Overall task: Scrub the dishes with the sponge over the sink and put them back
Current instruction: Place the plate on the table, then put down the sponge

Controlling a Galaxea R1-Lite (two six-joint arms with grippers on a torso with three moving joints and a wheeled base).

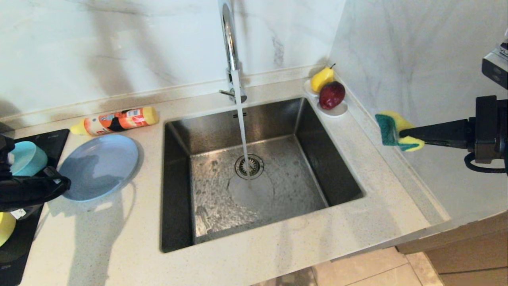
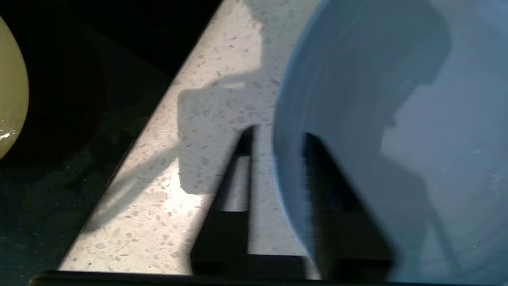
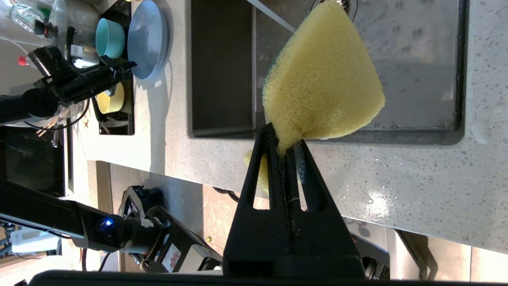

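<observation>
The right end effector (image 3: 286, 137) is clenched on the palm-sized yellow foam sponge with a dark green scouring layer (image 1: 397, 130); the two black fingers press together on one end of it, and the rest sticks out free. In the head view we see this end effector held in the air at the right, above the speckled pale stone desk (image 1: 278, 254) beside the large square stainless steel sink (image 1: 341, 159), apart from the water stream.

The left end effector (image 2: 278, 139) is partly released — in the left wrist view one dark finger lies over the desk and the other over the inside of the wide shallow grey-blue plate (image 2: 397, 119), so the plate rim passes between them. We cannot tell if a finger touches the rim. The plate rests tilted on the desk, to the left of the sink.

The head view shows only the back of the left end effector, at the left edge. The right wrist view shows the yellow face of the sponge and, further away, the small teal-blue bowl (image 3: 110, 37) and the pale yellow-green bowl (image 3: 112, 99) on the black cooktop (image 3: 119, 123) — both near the left arm. The sponge is well apart from the plate, with the whole sink between them.
</observation>
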